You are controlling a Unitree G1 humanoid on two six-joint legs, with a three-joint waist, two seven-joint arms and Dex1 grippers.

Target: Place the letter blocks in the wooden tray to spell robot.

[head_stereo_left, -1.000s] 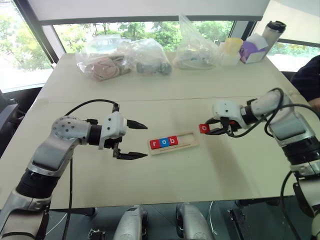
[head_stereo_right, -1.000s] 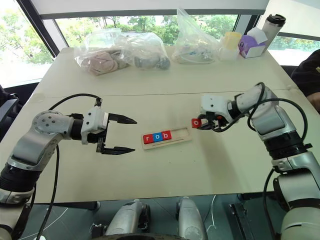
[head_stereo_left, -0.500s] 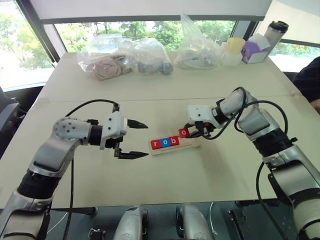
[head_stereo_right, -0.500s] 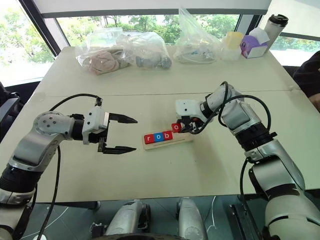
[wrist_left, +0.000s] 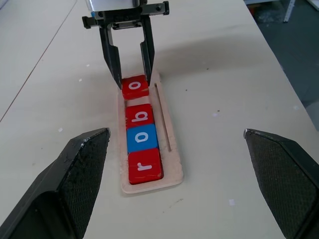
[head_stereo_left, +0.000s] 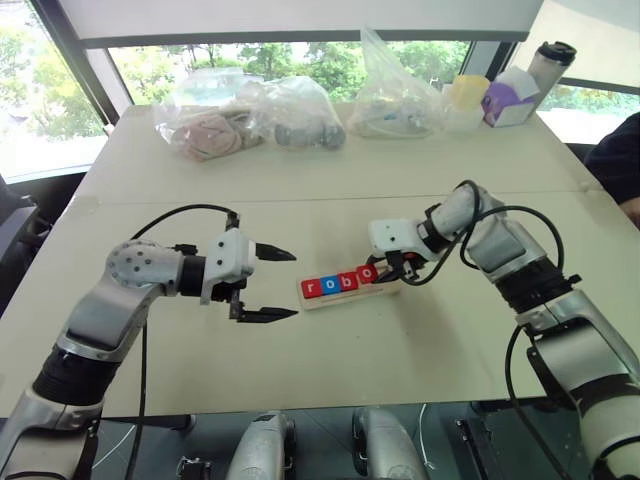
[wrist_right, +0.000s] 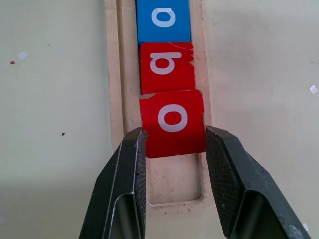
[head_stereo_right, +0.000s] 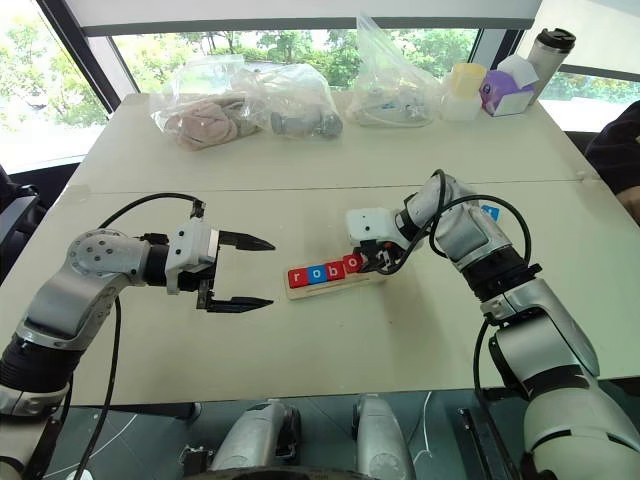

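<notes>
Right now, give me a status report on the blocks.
Right gripper shut on red o block, over wooden tray after r, o, b. Left gripper open, empty. Nothing in the way.

Table [head_stereo_left: 420,340] with wooden tray [head_stereo_left: 385,287], bags [head_stereo_left: 250,115]

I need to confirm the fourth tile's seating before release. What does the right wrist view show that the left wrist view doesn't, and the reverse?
Right wrist view alone: the empty end of the tray's groove just past the held tile, close up.

Left wrist view alone: the red r tile at the tray's near end, and the open left gripper.

Both: the right gripper shut on the red o tile, beside the red b tile and blue o tile.
</notes>
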